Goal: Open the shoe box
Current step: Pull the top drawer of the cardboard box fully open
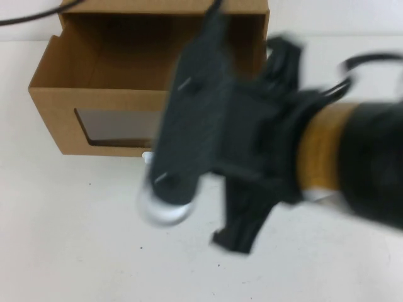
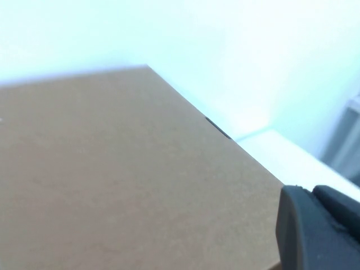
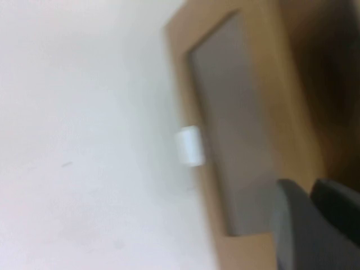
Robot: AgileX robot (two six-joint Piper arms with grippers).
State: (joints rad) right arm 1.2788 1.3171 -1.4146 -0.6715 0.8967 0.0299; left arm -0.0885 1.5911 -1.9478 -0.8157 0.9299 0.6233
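Right hand hovers at the open shoe box front and left hand sits close to its cardboard. I cannot tell either grip, and a careless move could shove the box.

Standing here, I can make out no word, brand, number or sign on anything; the shoe box shows only plain brown card on every face I can see; the small white tag against its windowed front is too blurred to read.
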